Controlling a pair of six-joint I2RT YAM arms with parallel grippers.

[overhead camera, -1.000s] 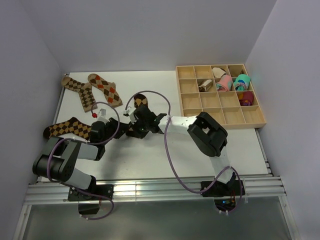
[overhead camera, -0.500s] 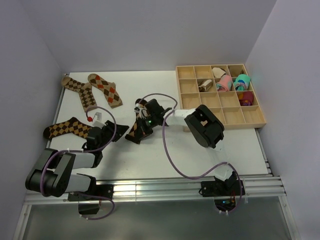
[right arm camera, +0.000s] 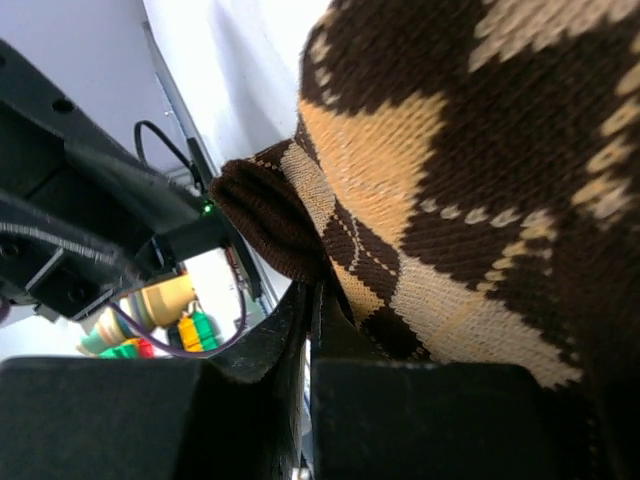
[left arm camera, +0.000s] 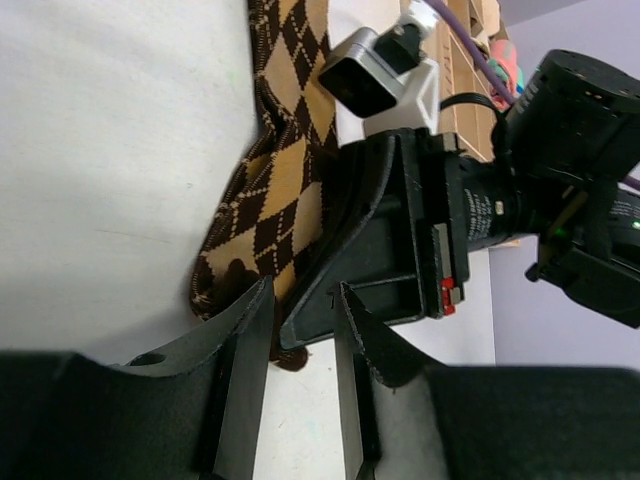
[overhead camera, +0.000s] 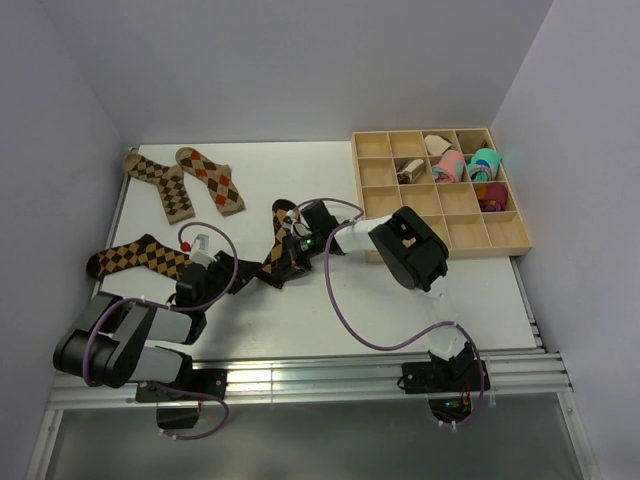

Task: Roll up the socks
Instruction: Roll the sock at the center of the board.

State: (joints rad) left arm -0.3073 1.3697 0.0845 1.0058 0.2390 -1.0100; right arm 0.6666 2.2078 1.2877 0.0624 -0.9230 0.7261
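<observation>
Far left of the wooden tray (overhead camera: 500, 247), three argyle socks (overhead camera: 135, 258) lie flat on the table (overhead camera: 300, 320). Nearer the tray, the left gripper (left arm camera: 306, 290) has its jaws slightly parted, gripping nothing, beside a fourth argyle sock (overhead camera: 278, 240). Closer still to the tray, the right gripper (right arm camera: 311, 310) is clamped on that sock's edge.

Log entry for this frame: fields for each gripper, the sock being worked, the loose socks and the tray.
right gripper: shut on the argyle sock at mid-table
left gripper: open, fingers at that sock's near end
loose socks: two at the far left, one nearer, all flat and unrolled
wooden tray: rolled bundles in its far cells
</observation>
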